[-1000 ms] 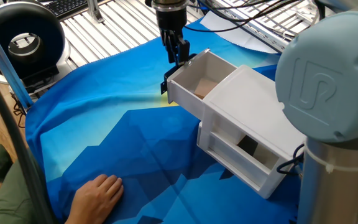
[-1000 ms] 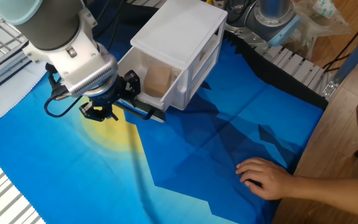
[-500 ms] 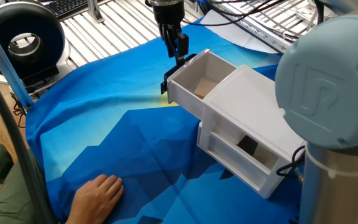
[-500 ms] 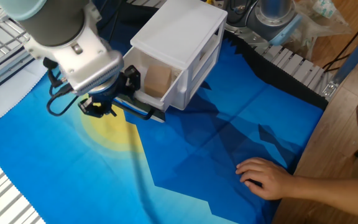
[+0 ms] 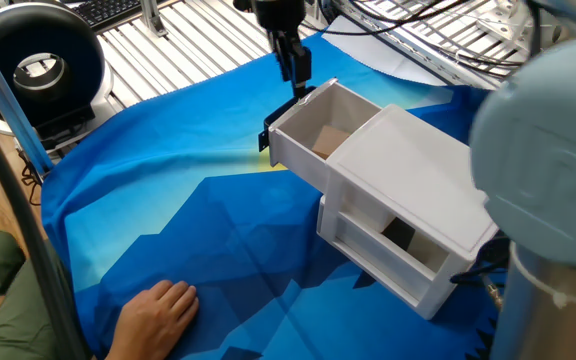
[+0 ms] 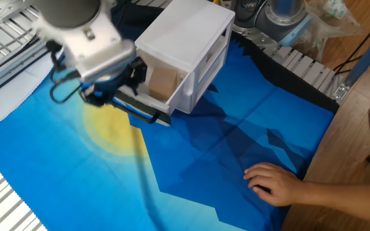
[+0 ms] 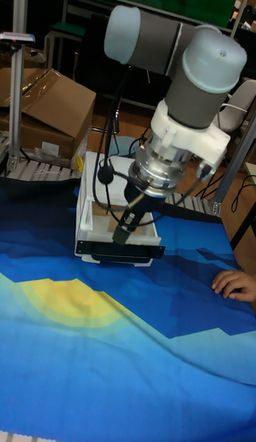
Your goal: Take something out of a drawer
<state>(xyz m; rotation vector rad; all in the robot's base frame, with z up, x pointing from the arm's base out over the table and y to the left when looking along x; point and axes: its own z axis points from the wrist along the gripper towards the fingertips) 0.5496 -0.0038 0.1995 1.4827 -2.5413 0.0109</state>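
The black two-finger gripper (image 5: 295, 72), fingers slightly apart and empty, hangs above the pulled-out white plastic drawer (image 5: 308, 140); the small tan wooden cube (image 6: 164, 84) sits inside, below it.

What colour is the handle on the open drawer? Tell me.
Black. The handle shows best in the tall fixed view, across the drawer front.

pincer (image 6: 111, 96) motion-blurred, cube (image 6: 162, 83) half hidden
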